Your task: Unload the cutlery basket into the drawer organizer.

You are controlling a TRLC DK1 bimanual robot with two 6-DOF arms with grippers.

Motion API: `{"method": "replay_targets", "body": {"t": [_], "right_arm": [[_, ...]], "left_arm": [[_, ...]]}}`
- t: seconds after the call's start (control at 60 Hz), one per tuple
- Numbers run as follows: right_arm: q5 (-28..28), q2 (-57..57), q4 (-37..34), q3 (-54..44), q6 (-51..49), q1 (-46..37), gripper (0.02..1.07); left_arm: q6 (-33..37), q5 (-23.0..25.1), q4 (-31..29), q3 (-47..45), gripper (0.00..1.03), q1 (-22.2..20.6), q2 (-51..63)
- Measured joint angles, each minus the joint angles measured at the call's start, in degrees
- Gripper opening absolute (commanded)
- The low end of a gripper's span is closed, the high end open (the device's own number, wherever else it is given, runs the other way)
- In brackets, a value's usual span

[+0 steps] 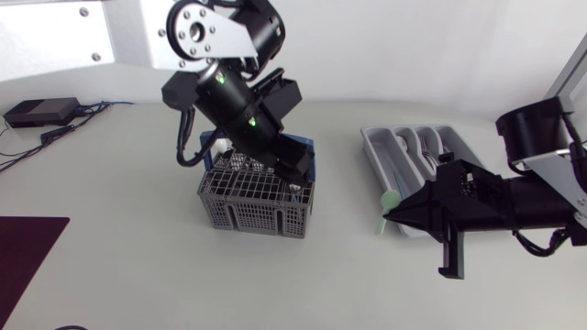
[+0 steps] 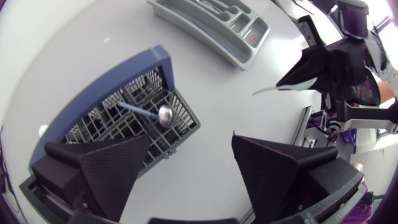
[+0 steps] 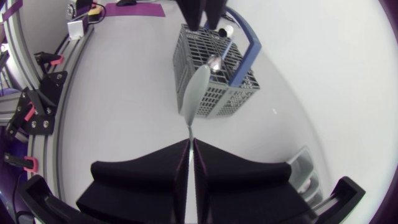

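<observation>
Two arms over one table [image 1: 119,183]: what is the surface like?

— Pale, smooth and matt. A dark purple mat [image 1: 27,252] lies at its near left corner. A black box [image 1: 41,112] with cables sits at the far left.

And the basket?

— The cutlery basket [image 1: 252,206] stands left of the middle. It is a grey box of fine plastic grid with a blue hoop handle [image 1: 307,147]. The left wrist view shows a blue-handled spoon [image 2: 146,111] leaning inside it, its round shiny bowl up near the rim. The left gripper [image 2: 191,140] hangs over the basket's right end, its broad black fingers [image 2: 112,168] standing wide apart.

Where is the organizer?

— The drawer organizer [image 1: 371,147] lies to the right, well apart from the basket. It is a grey tray with long compartments, and metal cutlery lies in them.

What does the right arm hold?

— The right gripper [image 3: 189,142] has its wedge fingers pressed together on the thin stem of a pale green spoon [image 3: 198,90]. In the right wrist view the spoon sticks out past the fingertips, bowl end farthest, in line with the basket. From above it sits over the table, between basket and organizer, just beside the organizer's near left corner. Its surface is smooth and dull, unlike the shiny metal pieces.
</observation>
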Motion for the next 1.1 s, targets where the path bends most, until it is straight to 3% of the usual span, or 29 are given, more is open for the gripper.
{"method": "replay_targets", "body": {"t": [0.217,0.583,1.1], "right_arm": [[11.17,-6.56,5.60,-5.84,2.08,-3.48,0.08],[20.74,-7.41,17.00,-11.85,0.02,-16.02,0.08],[32.28,14.19,43.85,-14.58,-11.41,-24.41,0.08]], "left_arm": [[-8.02,-1.53,4.37,-6.32,0.96,0.00,-1.09],[-15.67,-2.80,6.05,-7.21,0.96,0.04,-1.09],[-17.29,-2.82,6.05,-7.21,0.96,0.39,-1.09]]}}
